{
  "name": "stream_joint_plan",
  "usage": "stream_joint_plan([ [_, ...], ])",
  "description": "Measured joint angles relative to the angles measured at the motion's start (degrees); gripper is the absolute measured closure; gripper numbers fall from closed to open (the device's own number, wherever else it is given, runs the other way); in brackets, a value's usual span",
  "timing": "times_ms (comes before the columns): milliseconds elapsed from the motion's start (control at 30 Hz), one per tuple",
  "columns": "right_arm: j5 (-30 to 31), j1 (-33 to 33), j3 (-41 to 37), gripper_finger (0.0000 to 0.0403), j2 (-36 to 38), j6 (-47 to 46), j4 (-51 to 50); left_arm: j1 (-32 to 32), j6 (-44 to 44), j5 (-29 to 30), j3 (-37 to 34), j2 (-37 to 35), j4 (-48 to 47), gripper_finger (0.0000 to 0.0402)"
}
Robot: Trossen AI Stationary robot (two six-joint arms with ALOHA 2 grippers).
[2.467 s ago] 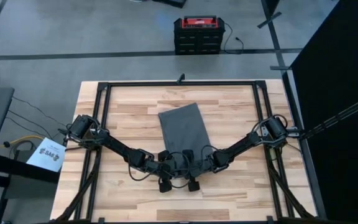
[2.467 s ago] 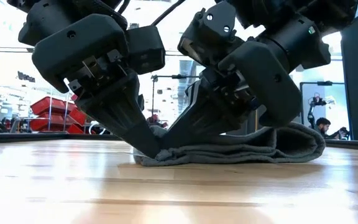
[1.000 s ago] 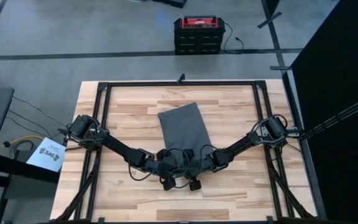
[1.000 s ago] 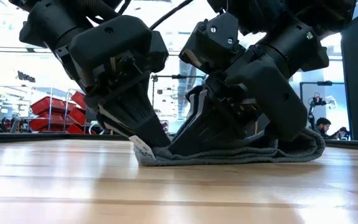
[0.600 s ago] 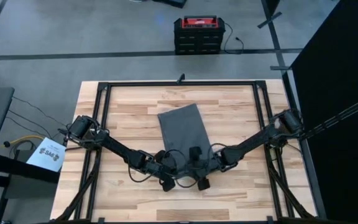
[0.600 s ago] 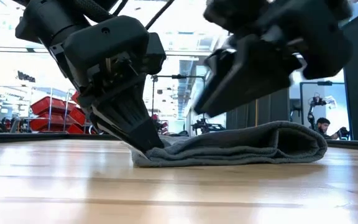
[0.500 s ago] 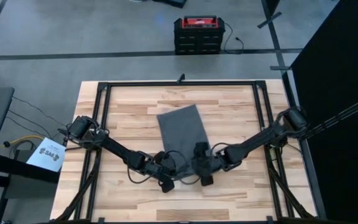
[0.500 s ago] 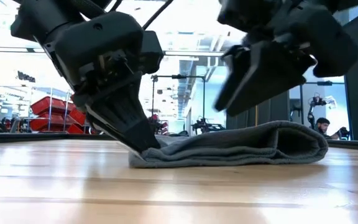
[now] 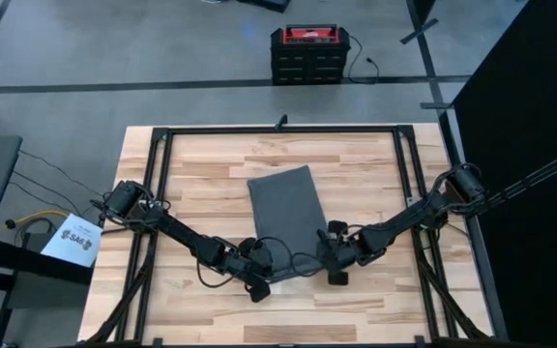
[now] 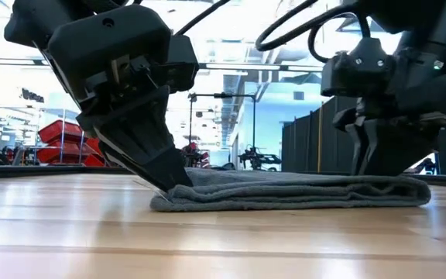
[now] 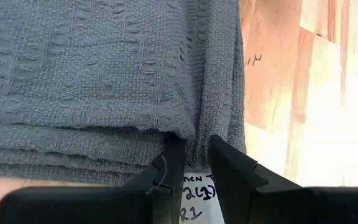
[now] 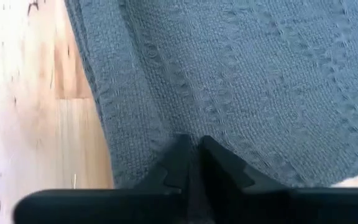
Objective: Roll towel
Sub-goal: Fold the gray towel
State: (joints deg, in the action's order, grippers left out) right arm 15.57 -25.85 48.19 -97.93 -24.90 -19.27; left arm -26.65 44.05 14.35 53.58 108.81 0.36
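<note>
Pale wooden plank table (image 9: 211, 290), ringed by a black metal frame (image 9: 278, 130). Beyond its far edge, grey floor with a red-and-black case (image 9: 307, 54) trailing a cable. Off the left side, a white label (image 9: 73, 238) and loose wires. Along the right, a black wall panel (image 9: 525, 87). In the low view, a bright hall behind, with red bins (image 10: 60, 143) at left and dark partitions (image 10: 316, 147) at right.

Dark grey towel (image 9: 285, 218) lying flat and folded near the table's middle, long side running near to far, slightly skewed. In the low view, a low layered slab resting on the wood.

Left pincer (image 9: 260, 270) at the towel's near left corner, fingers (image 11: 166, 168) clamped onto the folded edge, cloth pinched between them. Beneath them, a white tag (image 11: 194, 199) with handwriting, only partly readable, cut off by the fingers.

Right pincer (image 9: 331, 253) at the towel's near right corner, tips (image 12: 180, 154) nearly together and pressed into the cloth edge; gripping the towel, as far as can be told, with the actual pinch hidden by the fingers themselves.

Near edge of the towel largely visible from above between both arms. Towel's lower layers hard to count in the low view.
</note>
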Motion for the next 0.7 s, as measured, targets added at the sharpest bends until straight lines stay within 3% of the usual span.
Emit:
stream_joint_plan([
  [333,-0.34,-2.00,-0.25,0.0396,9.09,0.60,-2.95,-0.02,0.90,-0.30,-0.02,0.00,-0.10,0.0339],
  [700,-3.99,-1.77,-2.77,0.0403,2.59,-3.38,-2.45,-0.39,4.56,-4.27,-0.07,-0.04,-0.01,0.0339],
])
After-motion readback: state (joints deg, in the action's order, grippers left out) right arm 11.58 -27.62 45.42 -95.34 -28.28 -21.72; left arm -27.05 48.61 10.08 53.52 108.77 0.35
